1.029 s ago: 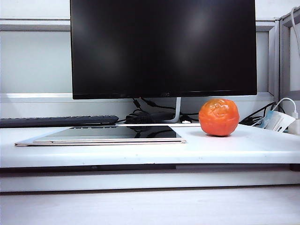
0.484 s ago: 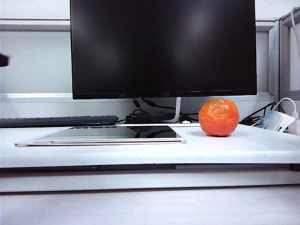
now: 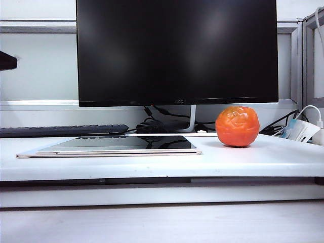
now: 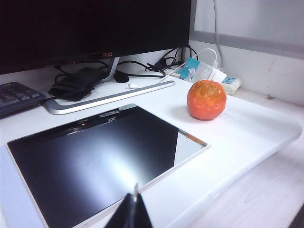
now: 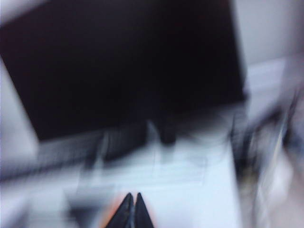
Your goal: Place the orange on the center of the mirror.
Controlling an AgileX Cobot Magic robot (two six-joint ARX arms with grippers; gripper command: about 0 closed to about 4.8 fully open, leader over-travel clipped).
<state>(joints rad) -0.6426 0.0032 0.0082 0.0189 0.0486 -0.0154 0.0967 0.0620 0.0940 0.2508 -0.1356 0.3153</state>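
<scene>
Both closed and carrying nothing: left gripper (image 4: 131, 212) hovering short of mirror (image 4: 95, 161), right gripper (image 5: 131, 209) blurred; risking knocking orange (image 3: 237, 126) rolling off.

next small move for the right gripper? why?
Probably open the right gripper and ease toward the orange. It looks shut and holds nothing, and the orange sits on the desk right of the mirror. The left gripper hangs shut off the mirror's near left corner.
</scene>
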